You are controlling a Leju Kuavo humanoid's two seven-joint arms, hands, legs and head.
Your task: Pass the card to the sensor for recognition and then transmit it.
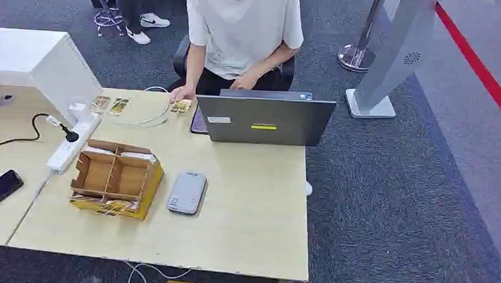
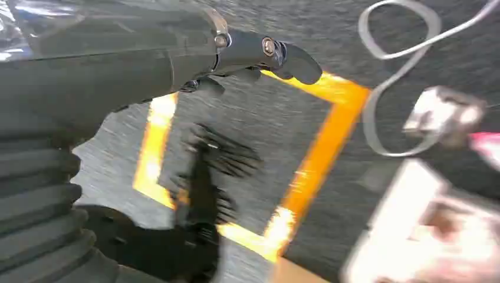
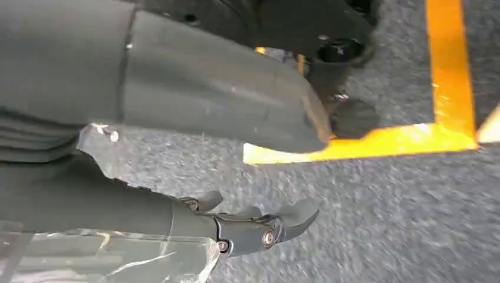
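Head view, desk in an office: nothing is yet in my grasp. Both arms hang at my sides over grey carpet marked with yellow floor tape (image 3: 451, 71). My left hand (image 2: 177, 76) and my right hand (image 3: 224, 177) each hold nothing, fingers loosely extended and apart.

Nearest me on the pale table (image 1: 251, 242) sit a cardboard divider box (image 1: 116, 178) and, just beside it, a flat grey device (image 1: 187, 192), which I judge to be the sensor. A white power strip (image 1: 72, 145) lies beyond the box. Further back, near the far edge, small cards (image 1: 181, 106) lie by the hand of a seated person (image 1: 242, 34), who works behind an open laptop (image 1: 264, 120).

The task stands at its first step, I judge: a card must be fetched. My next move calls for raising an arm over the table and closing on a thin, flat card, a delicate pinch.
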